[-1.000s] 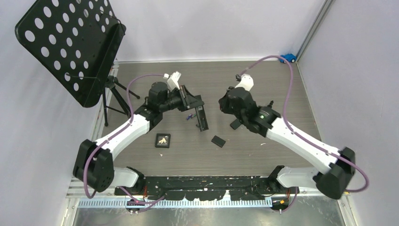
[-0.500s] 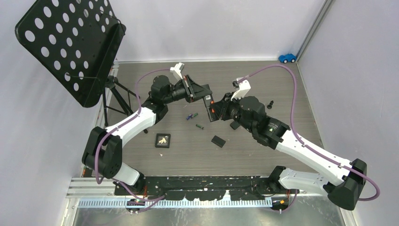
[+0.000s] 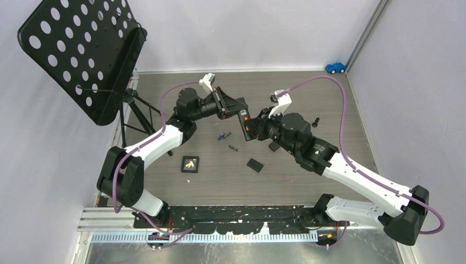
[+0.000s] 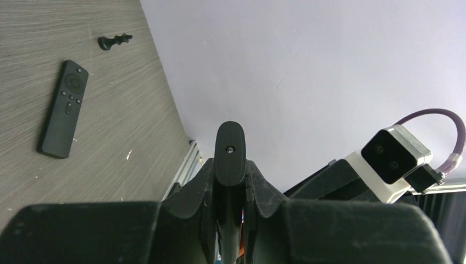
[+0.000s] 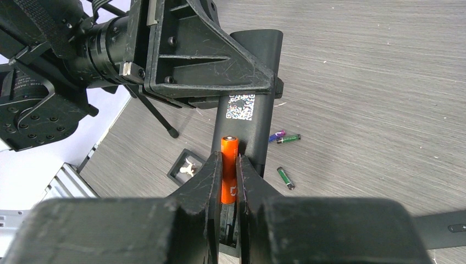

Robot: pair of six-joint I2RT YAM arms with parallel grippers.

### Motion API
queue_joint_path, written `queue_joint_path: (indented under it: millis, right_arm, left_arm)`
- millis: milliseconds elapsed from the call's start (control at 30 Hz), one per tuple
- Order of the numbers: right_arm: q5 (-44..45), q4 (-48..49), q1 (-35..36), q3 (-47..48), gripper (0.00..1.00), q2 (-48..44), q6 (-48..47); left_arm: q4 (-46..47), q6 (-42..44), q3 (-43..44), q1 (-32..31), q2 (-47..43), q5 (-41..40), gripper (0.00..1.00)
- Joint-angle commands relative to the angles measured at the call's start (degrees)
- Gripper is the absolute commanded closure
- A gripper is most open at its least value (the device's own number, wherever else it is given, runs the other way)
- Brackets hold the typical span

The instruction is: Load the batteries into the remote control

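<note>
The right gripper (image 5: 228, 168) is closed to a narrow slot on an orange battery (image 5: 229, 148), gripping its lower half while the top end stands free above the fingertips. Directly behind the battery is the remote control (image 5: 242, 107), its back facing the battery and a QR sticker just above the battery's tip. The left gripper (image 4: 229, 165) is clamped shut on that remote and holds it in the air, off the table (image 3: 220, 181), tilted towards the right arm. 1 second ago the 2 arms were well apart, with the remote already high over the table and the right gripper drawn back. Half a second ago they had swung together, and since then they have barely moved, so the approach looks finished and fine alignment appears to have begun. Whether the battery already touches the battery bay cannot be told. Below, 3 loose batteries (image 5: 289, 137), green and purple, lie on the table near the black cover plate (image 3: 254, 165). A second remote (image 4: 61, 110) and a black chess piece (image 4: 114, 40) lie further off
</note>
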Motion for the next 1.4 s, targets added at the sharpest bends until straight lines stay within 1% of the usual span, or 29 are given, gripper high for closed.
queue_joint_path:
  millis: [0,167,333,400,533,633,800,967,1033,1167,1233,1367]
  right_arm:
    - [-1.0,-1.3,1.2,-0.4,0.90,-0.6,0.1]
    - [-1.2,-1.8,2.0,-1.0,0.88,-0.7,1.1]
    - [0.6,-2.9,2.4,-1.4,0.87,-1.4,1.4]
    - [0.9,-3.3,2.4,-1.4,0.83,-1.8,1.4]
    - [1.0,-4.3,2.4,-0.8,0.73,-2.1,2.2]
    - [1.1,-5.3,2.4,0.1,0.70,-2.0,3.0]
    - [1.6,-5.9,2.4,1.1,0.68,-2.3,3.9]
    - [4.8,-6.0,2.4,1.1,0.67,-2.5,3.7]
    - [5.6,-5.7,2.4,1.3,0.68,-2.4,3.3]
    - [6.9,-3.9,2.4,1.3,0.79,-1.7,2.6]
    - [7.0,-2.3,2.4,1.2,0.82,-1.5,2.2]
    - [7.2,1.9,2.4,0.0,0.83,-1.6,1.8]
  left_arm:
    - [7.1,-4.3,2.5,-0.2,-0.6,0.5,1.00]
    - [9.6,-7.3,2.4,-0.2,0.1,0.0,1.00]
    - [10.4,-7.6,2.5,-0.2,0.0,-0.2,1.00]
    - [10.2,-7.5,2.5,-0.2,-0.1,-0.2,1.00]
    - [10.0,-7.2,2.2,-0.3,-0.4,-0.2,1.00]
    - [10.0,-7.1,1.9,-0.2,-0.5,-0.3,1.00]
    - [9.7,-6.8,1.8,-0.2,-0.8,-0.4,1.00]
    - [9.5,-6.8,1.7,-0.3,-1.0,-0.4,1.00]
    - [9.0,-7.0,1.6,-0.3,-1.2,-0.4,1.00]
    - [7.8,-7.9,1.4,-0.3,-1.2,-0.1,1.00]
    - [8.2,-9.3,0.9,-0.2,-0.9,0.0,1.00]
    - [12.0,-13.1,-0.4,-0.3,-0.1,-0.1,1.00]
